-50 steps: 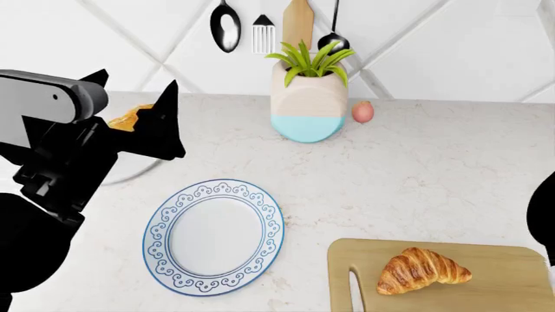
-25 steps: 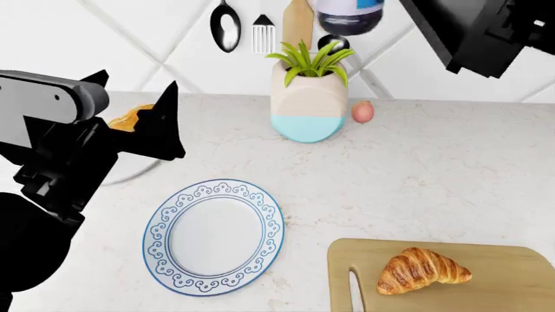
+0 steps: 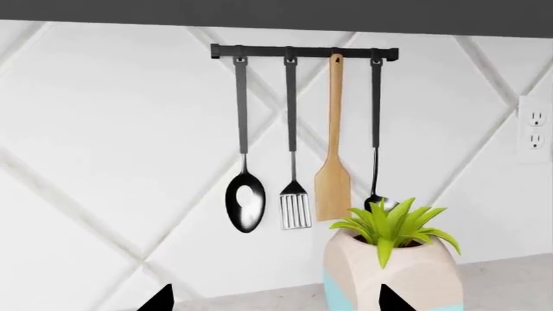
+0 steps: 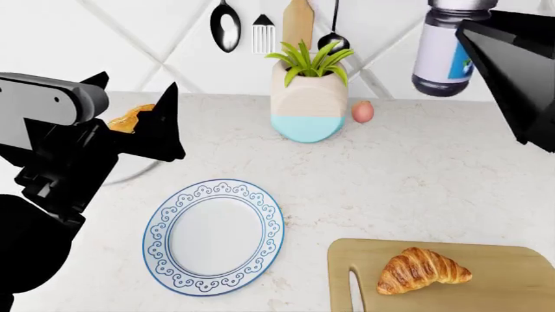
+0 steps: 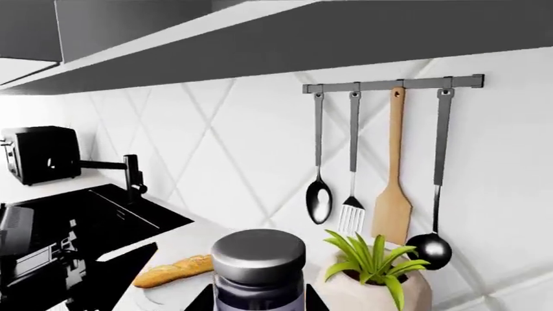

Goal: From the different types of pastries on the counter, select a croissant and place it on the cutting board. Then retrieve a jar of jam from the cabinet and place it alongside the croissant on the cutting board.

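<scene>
The croissant lies on the tan cutting board at the head view's lower right. My right gripper is shut on the jar of jam, which hangs high above the counter at the upper right. In the right wrist view the grey-lidded jar sits between the two black fingers of the right gripper. My left gripper hovers open over the counter's left side, in front of the baguette-like loaf. Nothing lies between its tips in the left wrist view.
A blue-patterned plate lies left of the board. A plant pot and an egg stand at the back wall under hanging utensils. The loaf, a black sink, faucet and toaster show in the right wrist view.
The right gripper with the jar came into the head view at the top, then moved right and down. The left arm, croissant and board have not moved.
</scene>
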Available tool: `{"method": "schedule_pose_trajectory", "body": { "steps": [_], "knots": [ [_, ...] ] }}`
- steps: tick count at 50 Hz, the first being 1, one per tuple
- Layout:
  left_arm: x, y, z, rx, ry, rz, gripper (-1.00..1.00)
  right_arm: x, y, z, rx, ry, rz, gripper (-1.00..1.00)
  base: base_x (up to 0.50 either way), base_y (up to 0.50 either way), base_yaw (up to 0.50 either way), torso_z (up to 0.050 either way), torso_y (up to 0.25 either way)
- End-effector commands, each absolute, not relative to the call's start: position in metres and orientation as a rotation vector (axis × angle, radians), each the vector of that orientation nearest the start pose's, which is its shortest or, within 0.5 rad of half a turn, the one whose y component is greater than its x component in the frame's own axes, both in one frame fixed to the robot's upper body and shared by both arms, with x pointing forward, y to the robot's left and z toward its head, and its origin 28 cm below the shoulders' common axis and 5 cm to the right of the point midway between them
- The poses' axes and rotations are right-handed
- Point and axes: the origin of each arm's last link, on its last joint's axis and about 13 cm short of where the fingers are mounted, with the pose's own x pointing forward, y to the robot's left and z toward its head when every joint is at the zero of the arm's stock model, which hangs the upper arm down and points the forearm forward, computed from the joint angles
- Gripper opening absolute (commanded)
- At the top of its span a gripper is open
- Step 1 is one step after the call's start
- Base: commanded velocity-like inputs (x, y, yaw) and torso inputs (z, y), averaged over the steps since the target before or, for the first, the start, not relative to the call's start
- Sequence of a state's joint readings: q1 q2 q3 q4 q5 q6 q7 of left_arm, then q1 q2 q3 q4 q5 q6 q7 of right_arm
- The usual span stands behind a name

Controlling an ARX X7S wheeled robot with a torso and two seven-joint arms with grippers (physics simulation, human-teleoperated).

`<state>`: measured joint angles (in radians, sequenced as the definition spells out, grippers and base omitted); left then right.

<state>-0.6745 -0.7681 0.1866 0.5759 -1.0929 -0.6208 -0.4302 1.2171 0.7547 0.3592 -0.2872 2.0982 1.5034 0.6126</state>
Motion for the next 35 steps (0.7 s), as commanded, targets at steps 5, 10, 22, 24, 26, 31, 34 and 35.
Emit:
{"method": "schedule_pose_trajectory", "body": {
  "steps": [5, 10, 22, 24, 26, 31, 34, 35],
  "knots": [
    [0.238, 0.259, 0.248, -0.005, -0.254, -0.252, 1.0, 0.146, -0.231, 0.331, 0.055, -0.18, 0.497, -1.0, 0.0, 0.0, 0.0, 0.0, 0.002],
    [0.238, 0.26, 0.247, -0.005, -0.254, -0.251, 1.0, 0.138, -0.238, 0.325, 0.044, -0.187, 0.44, -1.0, 0.0, 0.0, 0.0, 0.0, 0.0],
    [0.237, 0.26, 0.248, -0.004, -0.255, -0.25, 1.0, 0.117, -0.249, 0.304, 0.005, -0.174, 0.356, -1.0, 0.0, 0.0, 0.0, 0.0, 0.0],
    [0.237, 0.259, 0.248, -0.003, -0.254, -0.252, 1.0, 0.114, -0.252, 0.3, -0.006, -0.174, 0.341, -1.0, 0.0, 0.0, 0.0, 0.0, 0.005],
    [0.238, 0.259, 0.248, -0.003, -0.254, -0.253, 1.0, 0.112, -0.254, 0.296, -0.01, -0.175, 0.329, -1.0, 0.0, 0.0, 0.0, 0.0, 0.0],
    [0.238, 0.258, 0.248, -0.001, -0.252, -0.256, 1.0, 0.11, -0.257, 0.283, -0.019, -0.173, 0.316, -1.0, 0.0, 0.0, 0.0, 0.0, 0.0],
    [0.238, 0.258, 0.248, 0.0, -0.251, -0.256, 1.0, 0.108, -0.261, 0.276, -0.011, -0.169, 0.316, -1.0, 0.0, 0.0, 0.0, 0.0, 0.0],
    [0.238, 0.258, 0.248, 0.0, -0.25, -0.256, 1.0, 0.107, -0.262, 0.274, -0.01, -0.166, 0.312, -1.0, 0.0, 0.0, 0.0, 0.0, 0.0]
  ]
}}
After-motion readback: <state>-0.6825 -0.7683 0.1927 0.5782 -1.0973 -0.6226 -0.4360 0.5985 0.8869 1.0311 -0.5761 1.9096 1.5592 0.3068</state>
